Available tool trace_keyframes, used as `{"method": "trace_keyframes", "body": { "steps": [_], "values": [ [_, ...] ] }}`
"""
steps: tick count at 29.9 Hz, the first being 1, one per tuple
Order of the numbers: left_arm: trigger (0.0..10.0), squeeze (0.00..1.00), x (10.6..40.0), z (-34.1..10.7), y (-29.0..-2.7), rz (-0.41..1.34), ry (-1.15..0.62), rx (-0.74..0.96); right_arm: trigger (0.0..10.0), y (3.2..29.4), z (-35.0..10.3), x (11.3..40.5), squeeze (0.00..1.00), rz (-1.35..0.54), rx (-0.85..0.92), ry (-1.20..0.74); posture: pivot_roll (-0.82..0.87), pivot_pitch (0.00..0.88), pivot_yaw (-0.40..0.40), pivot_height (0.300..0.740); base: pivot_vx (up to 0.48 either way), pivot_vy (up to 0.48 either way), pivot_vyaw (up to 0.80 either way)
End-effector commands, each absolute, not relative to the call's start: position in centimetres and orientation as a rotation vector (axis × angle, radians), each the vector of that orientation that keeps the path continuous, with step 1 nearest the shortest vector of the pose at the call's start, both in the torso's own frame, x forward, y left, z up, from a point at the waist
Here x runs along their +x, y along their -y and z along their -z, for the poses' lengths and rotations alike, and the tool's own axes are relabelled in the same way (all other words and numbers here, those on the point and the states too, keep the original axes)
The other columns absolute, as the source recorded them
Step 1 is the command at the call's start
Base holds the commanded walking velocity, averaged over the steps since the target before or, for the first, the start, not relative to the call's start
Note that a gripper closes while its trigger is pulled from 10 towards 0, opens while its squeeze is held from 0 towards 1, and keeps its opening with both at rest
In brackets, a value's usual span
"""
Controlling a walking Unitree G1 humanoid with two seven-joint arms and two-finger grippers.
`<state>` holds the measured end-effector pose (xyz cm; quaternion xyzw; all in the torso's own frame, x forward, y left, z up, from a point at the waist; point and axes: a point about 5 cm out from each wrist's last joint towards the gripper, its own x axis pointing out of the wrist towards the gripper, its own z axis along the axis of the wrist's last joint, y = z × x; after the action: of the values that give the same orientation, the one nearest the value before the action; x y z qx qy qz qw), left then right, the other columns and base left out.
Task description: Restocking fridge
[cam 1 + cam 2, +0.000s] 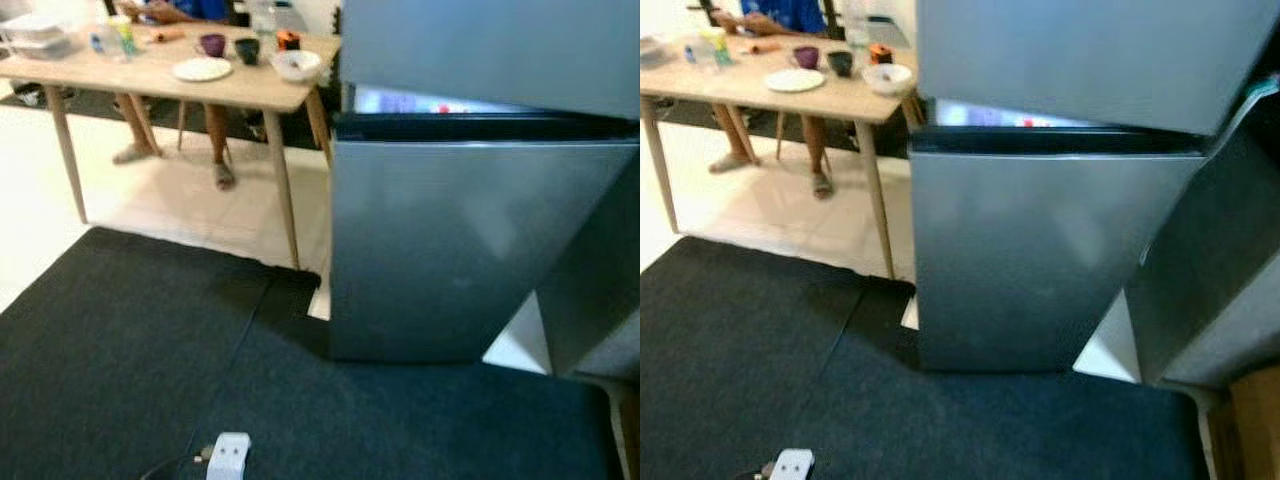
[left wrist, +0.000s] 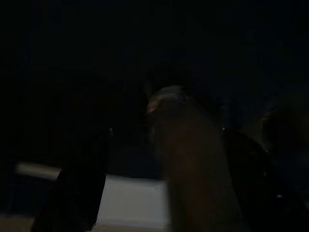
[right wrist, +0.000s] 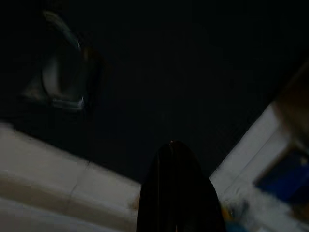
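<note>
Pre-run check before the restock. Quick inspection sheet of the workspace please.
Surface: dark carpet in front of the fridge, pale tile floor beyond it.
Job's things: silver fridge, lower door ajar, lit interior showing in the gap; upper door shut.
Clutter: wooden table with white plate, purple mug, dark mug, white bowl, containers at its far left.
Grippers: left gripper and right gripper are moving in dark wrist views.
Cables: white plug block with a dark cord on the carpet.
Surroundings: a person seated behind the table, legs visible.
</note>
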<state>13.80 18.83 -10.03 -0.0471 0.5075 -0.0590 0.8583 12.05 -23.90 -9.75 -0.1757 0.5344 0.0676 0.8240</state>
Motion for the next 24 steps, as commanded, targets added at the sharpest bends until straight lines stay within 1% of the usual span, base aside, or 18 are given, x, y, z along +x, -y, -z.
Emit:
{"method": "trace_keyframes", "body": {
  "steps": [1, 12, 21, 24],
  "values": [
    [10.0, 0.0, 13.9, 10.0, -18.6, 0.142, -1.068, -0.085, 10.0, 24.6, 10.0, 10.5, 0.0, -0.133, -0.38, -1.19, -0.13, 0.109, -0.013, 0.74, 0.349, 0.0, 0.0],
    [10.0, 0.0, 13.4, 10.2, -18.7, 0.146, -1.081, -0.08, 10.0, 24.5, 10.1, 10.4, 0.0, -0.144, -0.383, -1.189, -0.13, 0.113, -0.014, 0.74, 0.352, 0.0, 0.0],
    [10.0, 0.0, 13.8, 10.0, -18.8, 0.148, -1.073, -0.075, 10.0, 24.5, 10.0, 10.6, 0.0, -0.143, -0.384, -1.175, -0.13, 0.109, -0.013, 0.74, 0.355, 0.0, 0.0],
    [10.0, 0.0, 13.9, 10.0, -18.6, 0.152, -1.07, -0.075, 10.0, 24.5, 9.4, 12.2, 0.0, -0.073, -0.278, -1.089, -0.13, 0.103, -0.017, 0.74, 0.355, 0.0, 0.0]
  ]
}}
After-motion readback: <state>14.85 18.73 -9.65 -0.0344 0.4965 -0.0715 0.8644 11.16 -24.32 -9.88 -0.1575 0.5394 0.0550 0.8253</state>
